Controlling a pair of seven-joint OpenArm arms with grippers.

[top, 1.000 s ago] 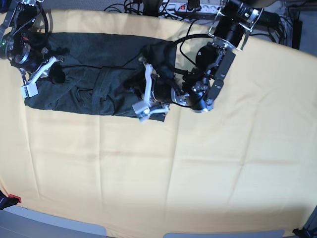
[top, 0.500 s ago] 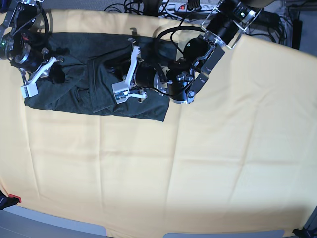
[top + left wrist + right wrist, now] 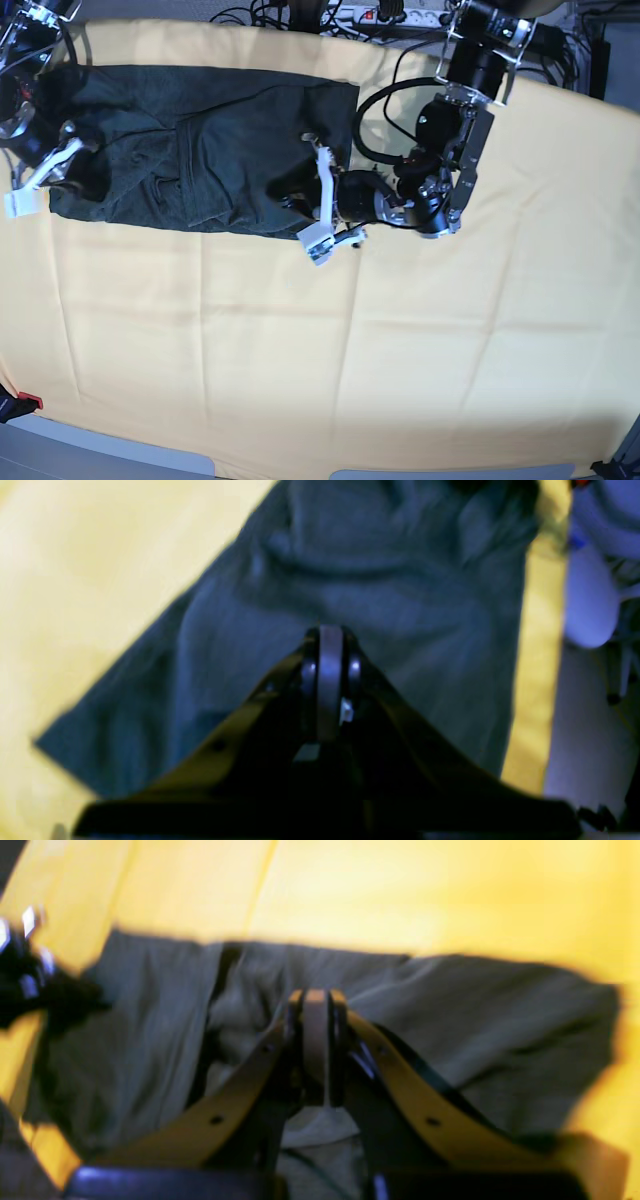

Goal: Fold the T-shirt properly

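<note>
Now both of my grippers are closed, holding nothing, over the shirt.
Left gripper [image 3: 322, 243] at the T-shirt [image 3: 200, 150] near edge, right gripper [image 3: 25, 195] at its left end (ready to smooth, I'd judge).

Both wrist views are blurred, perhaps by motion; base view bright, edges bowed.

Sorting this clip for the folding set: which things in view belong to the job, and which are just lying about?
Part of the job:
T-shirt
left gripper, shut
right gripper, shut

Just there:
yellow cloth covering the table
power strip and cables along the far edge
</note>
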